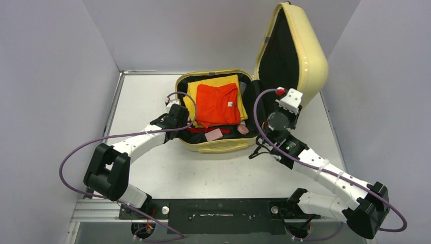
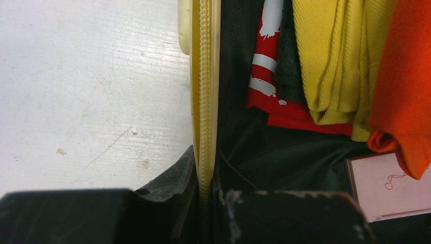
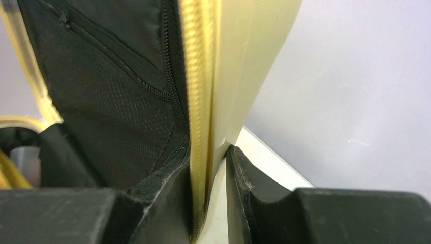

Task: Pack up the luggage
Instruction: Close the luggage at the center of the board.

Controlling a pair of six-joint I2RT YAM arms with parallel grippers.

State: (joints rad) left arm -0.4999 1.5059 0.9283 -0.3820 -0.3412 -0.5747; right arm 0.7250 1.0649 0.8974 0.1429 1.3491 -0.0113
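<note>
Pale yellow hard-shell suitcase [image 1: 310, 56] lies open on the white counter [image 1: 152, 91], lid upright, orange and yellow folded clothes [image 1: 218, 104] in its base. Left claw [image 2: 206, 190] clenched on the suitcase's left base rim. Right claw [image 3: 206, 162] pinches the lid edge, a finger each side.

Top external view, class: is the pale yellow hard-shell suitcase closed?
No: the suitcase lies open, its lid upright and a folded orange shirt showing inside.

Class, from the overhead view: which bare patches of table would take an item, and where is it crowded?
Free: table between left arm and right arm, in front of the luggage; also the strip left of it. Crowded: the luggage's base, full of clothes.
</note>
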